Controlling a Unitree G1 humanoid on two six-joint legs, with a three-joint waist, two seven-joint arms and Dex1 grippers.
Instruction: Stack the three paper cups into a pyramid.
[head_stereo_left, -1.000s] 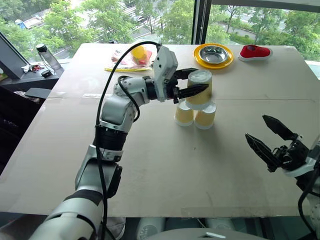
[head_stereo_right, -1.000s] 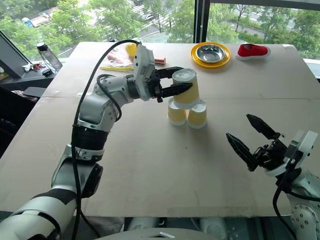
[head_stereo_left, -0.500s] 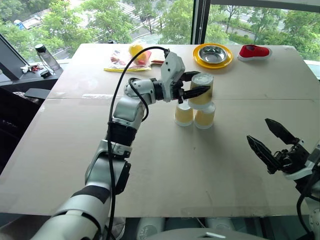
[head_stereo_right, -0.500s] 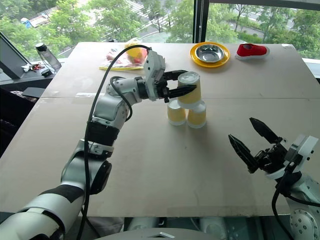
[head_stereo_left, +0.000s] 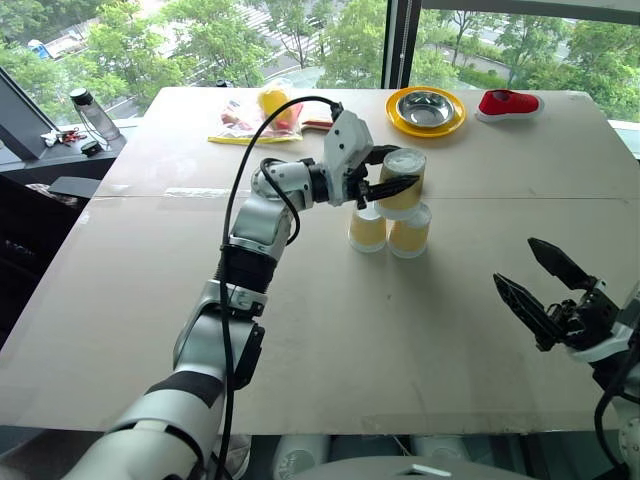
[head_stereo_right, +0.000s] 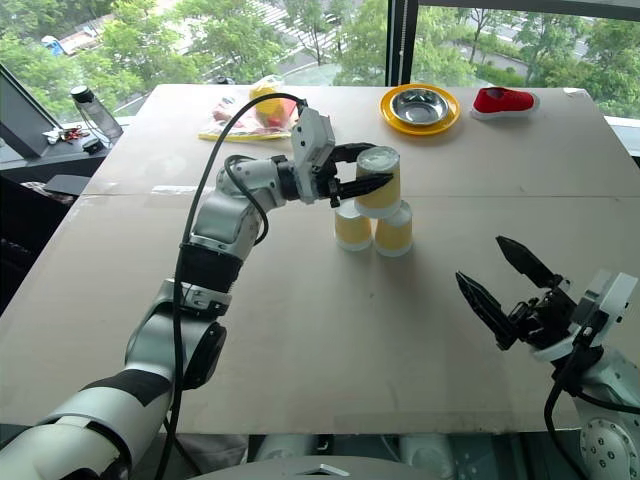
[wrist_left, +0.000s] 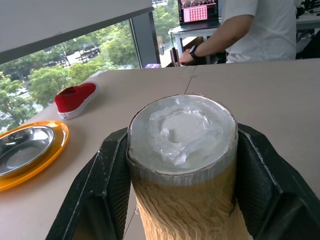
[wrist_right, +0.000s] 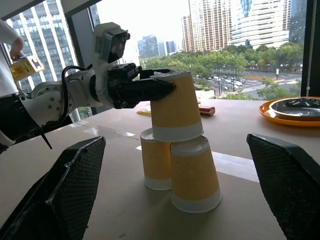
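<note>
Two paper cups (head_stereo_left: 368, 229) (head_stereo_left: 410, 233) stand upside down and side by side on the brown table (head_stereo_left: 330, 330), pale yellow with white rims. The third cup (head_stereo_left: 401, 181), also upside down, sits over the gap between them, its rim at the level of their tops (wrist_right: 175, 112). My left gripper (head_stereo_left: 405, 168) reaches in level from the left and is shut on this top cup, one black finger (wrist_left: 107, 190) on each side. My right gripper (head_stereo_left: 515, 262) hovers open and empty over the table's near right part, well short of the cups.
A steel bowl on a yellow plate (head_stereo_left: 427, 110) and a red shoe (head_stereo_left: 510, 103) lie at the far right. A yellow packet with small items (head_stereo_left: 262, 118) lies at the far left. A bottle (head_stereo_left: 91, 112) stands on a side surface. A person (wrist_left: 250, 25) sits beyond the table.
My left gripper has come down and forward a little with the top cup, bringing it closer onto the two base cups. The right gripper has stayed in place.
</note>
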